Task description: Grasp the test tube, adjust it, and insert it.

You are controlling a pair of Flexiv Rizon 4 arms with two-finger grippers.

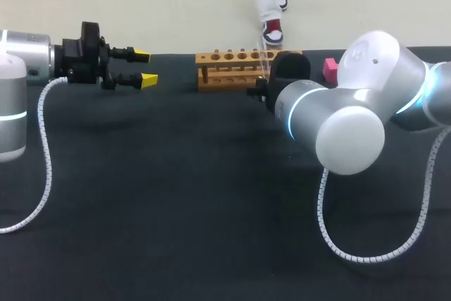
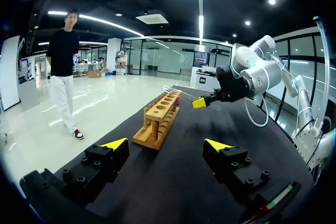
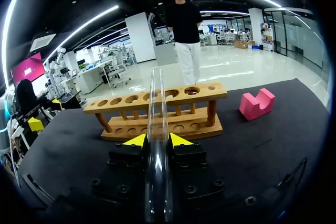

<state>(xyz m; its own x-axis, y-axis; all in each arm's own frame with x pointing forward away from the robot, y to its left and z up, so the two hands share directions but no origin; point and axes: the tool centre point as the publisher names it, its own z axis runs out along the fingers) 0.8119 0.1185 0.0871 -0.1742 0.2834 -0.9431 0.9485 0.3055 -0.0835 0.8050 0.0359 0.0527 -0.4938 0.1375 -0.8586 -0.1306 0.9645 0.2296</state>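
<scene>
The right gripper (image 3: 156, 140) is pinching the test tube (image 3: 157, 108), one yellow tip pressing on each side of the glass. The tube's long axis is running in line with the gap between the fingers: one end is trailing back over the gripper body, and the other is rising ahead of the tips, crossing in front of the upper rail of the wooden rack (image 3: 199, 92). In the head view the tube is lying nearly level with a slight tilt, near the rack's right end. The rack is lying directly ahead of the fingers, close but apart from the glass, its row of holes facing upward. Which hole the tube is lining up with cannot be told.

In my judgement the coming move is turning on bringing the tube's lower end above a hole and squaring the axis to the rail; a tilted entry is risking a strike on the rim.

A pink block (image 3: 257, 103) is sitting just beyond the rack's end. The left gripper (image 2: 165, 144) is hovering well apart, fingers spread and empty, so the right arm is the nearer.
</scene>
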